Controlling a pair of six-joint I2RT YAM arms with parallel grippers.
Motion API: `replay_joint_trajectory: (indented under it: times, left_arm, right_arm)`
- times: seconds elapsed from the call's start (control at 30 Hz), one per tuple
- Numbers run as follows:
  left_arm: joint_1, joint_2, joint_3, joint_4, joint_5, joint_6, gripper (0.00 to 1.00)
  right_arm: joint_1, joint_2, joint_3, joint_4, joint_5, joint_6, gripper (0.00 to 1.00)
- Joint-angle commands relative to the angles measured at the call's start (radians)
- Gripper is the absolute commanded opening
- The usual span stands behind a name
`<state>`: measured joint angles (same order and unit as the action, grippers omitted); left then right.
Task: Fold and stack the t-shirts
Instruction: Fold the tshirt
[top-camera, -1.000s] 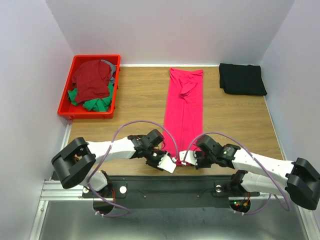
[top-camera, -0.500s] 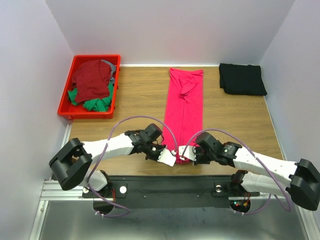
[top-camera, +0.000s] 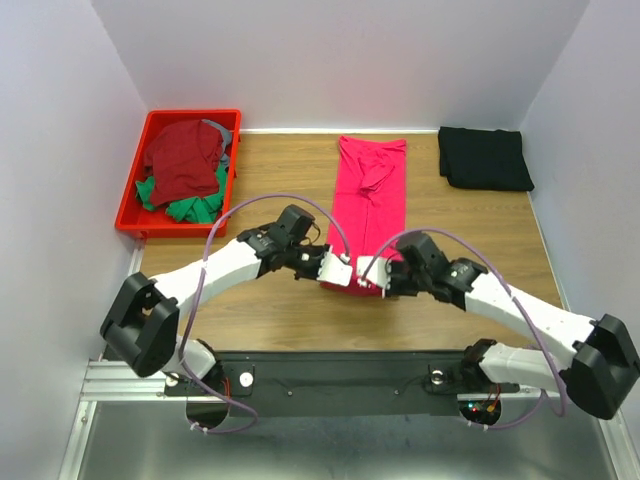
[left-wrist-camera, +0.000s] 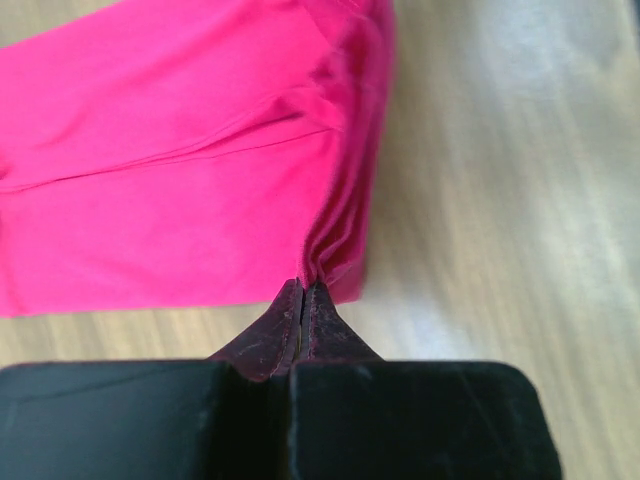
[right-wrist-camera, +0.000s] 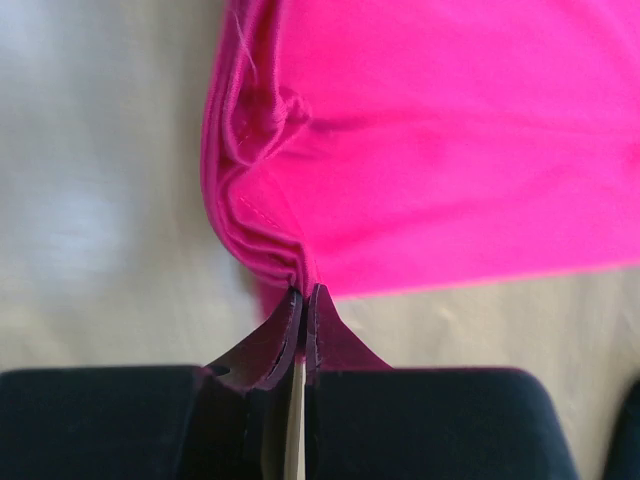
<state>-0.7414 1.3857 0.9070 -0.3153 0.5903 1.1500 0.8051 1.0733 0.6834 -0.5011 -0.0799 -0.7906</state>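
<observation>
left gripper (left-wrist-camera: 303, 290): clamped on near-left corner of pink t-shirt (top-camera: 372, 195)
right gripper (right-wrist-camera: 303, 292): clamped on near-right corner
pink t-shirt: long strip, mid-table (top-camera: 270, 190)
black t-shirt (top-camera: 484, 158): folded, far right
red bin (top-camera: 128, 215): far left, holds dark red t-shirt (top-camera: 185, 160) and green t-shirt (top-camera: 195, 208)

Arms angled inward; left gripper (top-camera: 346, 275), right gripper (top-camera: 371, 281) clamped tight.

No readable text

No lettering, label, brand or number can be made out on the pink shirt (top-camera: 372, 190) at 12 o'clock, the black shirt (top-camera: 485, 158) at 1 o'clock or the bin (top-camera: 175, 230) at 10 o'clock; the wrist views show none either.
</observation>
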Motion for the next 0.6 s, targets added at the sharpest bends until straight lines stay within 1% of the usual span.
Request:
replay_joint_trajectory:
  times: [0.0,0.03,0.17,0.23,0.37,0.43,0.57]
  left_arm:
    - [0.040,0.068,0.098,0.004,0.040,0.056,0.00]
    - [0.049,0.069,0.110,0.008,0.043,0.057,0.00]
    - [0.086,0.168,0.197,0.021,0.051,0.066,0.00]
    - [0.106,0.206,0.237,0.019,0.066,0.067,0.00]
    - [0.152,0.335,0.377,0.001,0.077,0.066,0.00]
    - [0.162,0.396,0.449,-0.010,0.082,0.073,0.00]
    - [0.175,0.481,0.546,-0.034,0.082,0.094,0.00]
  right_arm:
    - [-0.177,0.065,0.082,0.021,-0.078,-0.137,0.01]
    - [-0.205,0.082,0.097,0.021,-0.096,-0.160,0.01]
    - [-0.302,0.192,0.186,0.027,-0.171,-0.274,0.00]
    - [-0.328,0.260,0.215,0.033,-0.205,-0.298,0.00]
    - [-0.406,0.370,0.312,0.047,-0.267,-0.357,0.01]
    - [-0.446,0.439,0.352,0.050,-0.282,-0.377,0.01]
    - [-0.504,0.537,0.445,0.052,-0.322,-0.415,0.01]
